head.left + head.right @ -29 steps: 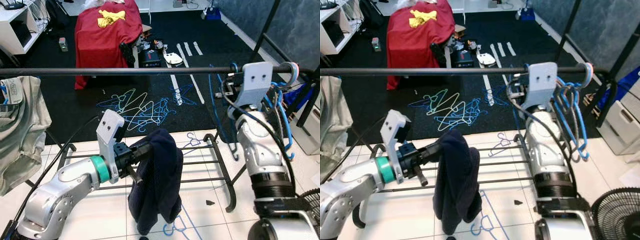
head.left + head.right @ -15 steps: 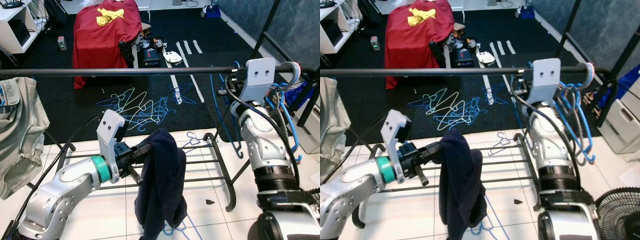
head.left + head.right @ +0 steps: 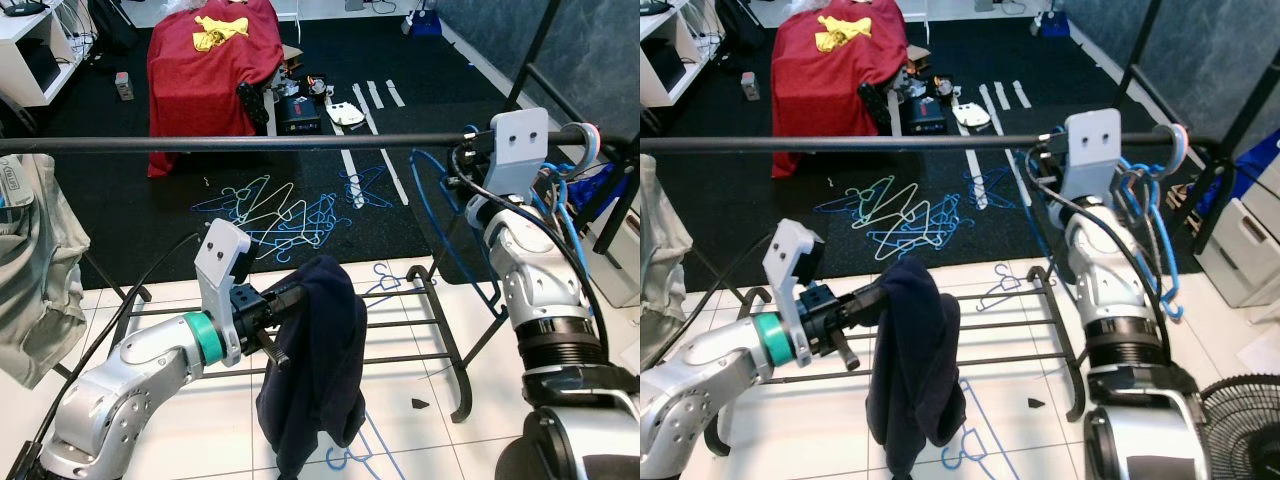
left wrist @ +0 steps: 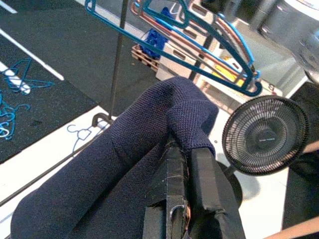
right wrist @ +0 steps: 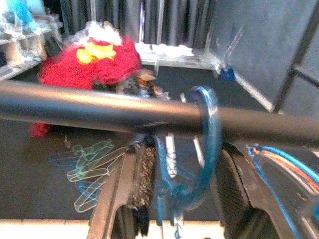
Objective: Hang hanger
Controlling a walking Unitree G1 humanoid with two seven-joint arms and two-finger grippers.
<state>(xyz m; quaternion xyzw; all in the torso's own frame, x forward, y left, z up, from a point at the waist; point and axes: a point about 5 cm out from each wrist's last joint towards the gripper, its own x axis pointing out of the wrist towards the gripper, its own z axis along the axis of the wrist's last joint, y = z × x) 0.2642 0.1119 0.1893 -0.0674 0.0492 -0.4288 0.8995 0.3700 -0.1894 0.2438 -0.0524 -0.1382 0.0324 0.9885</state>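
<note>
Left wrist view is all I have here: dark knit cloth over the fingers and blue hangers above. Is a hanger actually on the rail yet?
Observer: Yes. The blue hanger's hook is looped over the black rail, between the right gripper's open fingers.
Operator: Where on the rail?
Observer: Near its right end, beside a bunch of blue hangers.
Operator: And my cloth?
Observer: The navy garment hangs draped from the left gripper, well below the rail.

Blue hanger (image 5: 207,144) — hook over the black rail (image 5: 75,107).
</note>
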